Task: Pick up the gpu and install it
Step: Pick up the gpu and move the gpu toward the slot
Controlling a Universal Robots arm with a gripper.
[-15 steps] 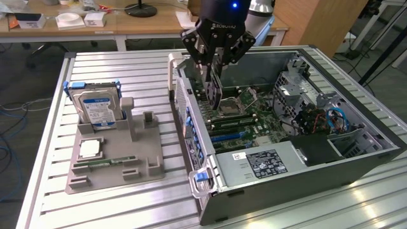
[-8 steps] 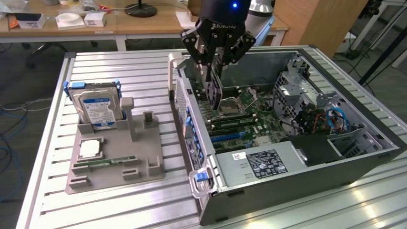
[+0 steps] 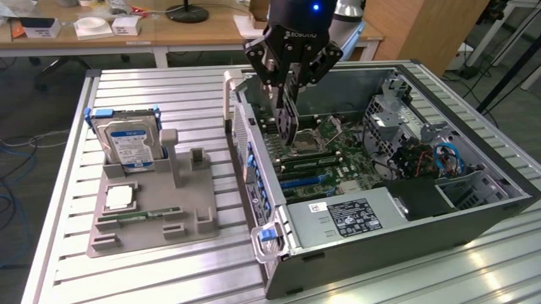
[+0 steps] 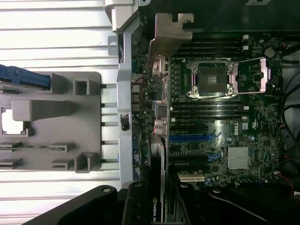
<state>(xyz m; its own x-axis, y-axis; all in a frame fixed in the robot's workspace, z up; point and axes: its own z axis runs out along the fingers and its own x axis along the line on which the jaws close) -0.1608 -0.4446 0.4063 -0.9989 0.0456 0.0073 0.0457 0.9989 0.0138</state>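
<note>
Hanging upright at upper centre of the exterior view, gpu (image 3: 288,123) gripped at its top edge by gripper (image 3: 290,85), fingers partly closed on the card. Positioned over motherboard (image 3: 338,158) inside open computer case (image 3: 406,247). Pick-up complete; seating in a slot not yet evident. At frame left, holder tray (image 3: 152,231) carrying hard drive (image 3: 131,142).

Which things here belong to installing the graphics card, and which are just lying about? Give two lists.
Job: slim flat black graphics card, gripped edge-on by the black claw; open black computer case with green motherboard.
Lying about: silver hard drive with blue-white label; grey plastic holder; square silver processor chip.
</note>
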